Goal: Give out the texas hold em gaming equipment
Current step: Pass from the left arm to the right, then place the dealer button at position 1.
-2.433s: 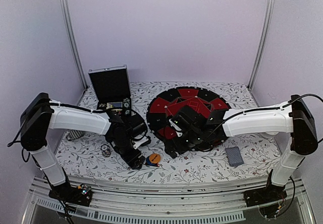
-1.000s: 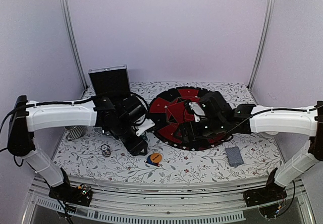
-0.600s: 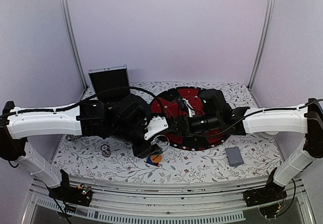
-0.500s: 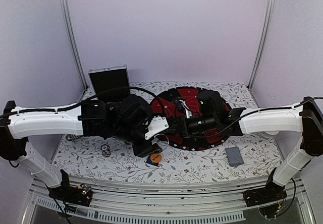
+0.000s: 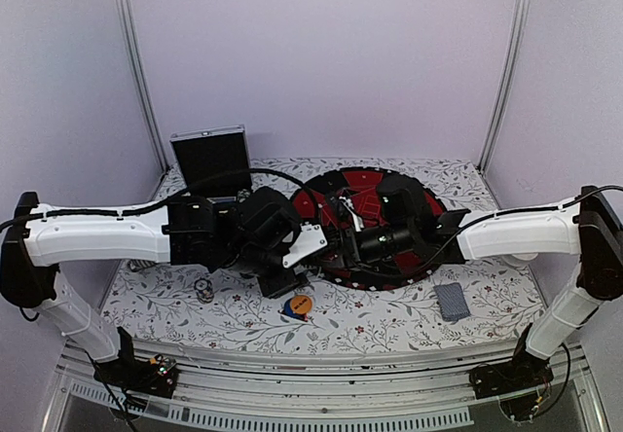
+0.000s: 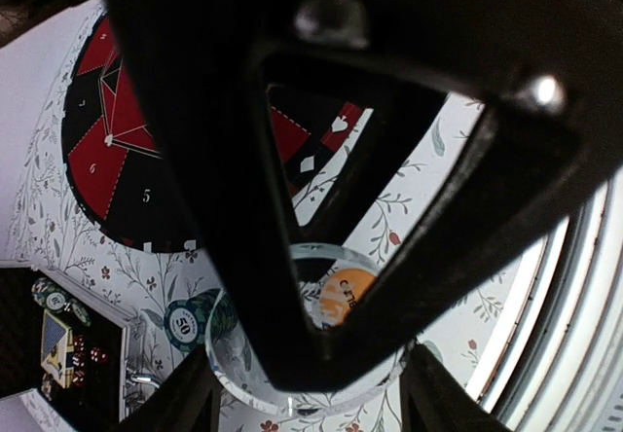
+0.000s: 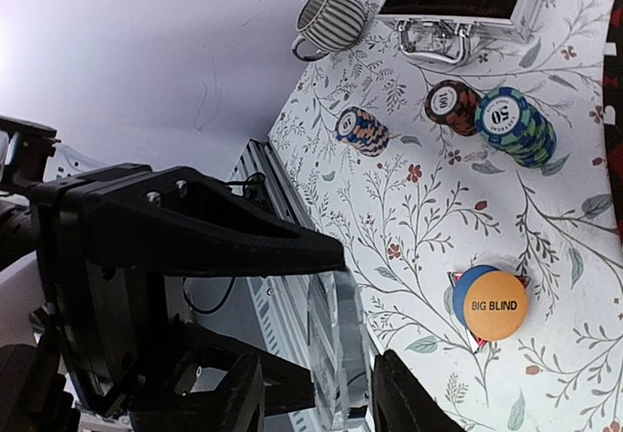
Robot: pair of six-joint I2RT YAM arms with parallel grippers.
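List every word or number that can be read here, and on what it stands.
"BIG BLIND": orange button.
"50": teal chip stack.
"100": brown chip stack.
"5" and "6": round mat.
Too blurred: number on blue-orange chip stack.

I see an orange button (image 7: pixel 497 306) over a blue button (image 7: pixel 463 288), teal-striped chips (image 7: pixel 516 121), a red-and-black mat (image 6: pixel 97 150), a clear disc (image 6: pixel 230 359), and my white table (image 7: pixel 438 208) printed with leafy, red-flowered sprigs.
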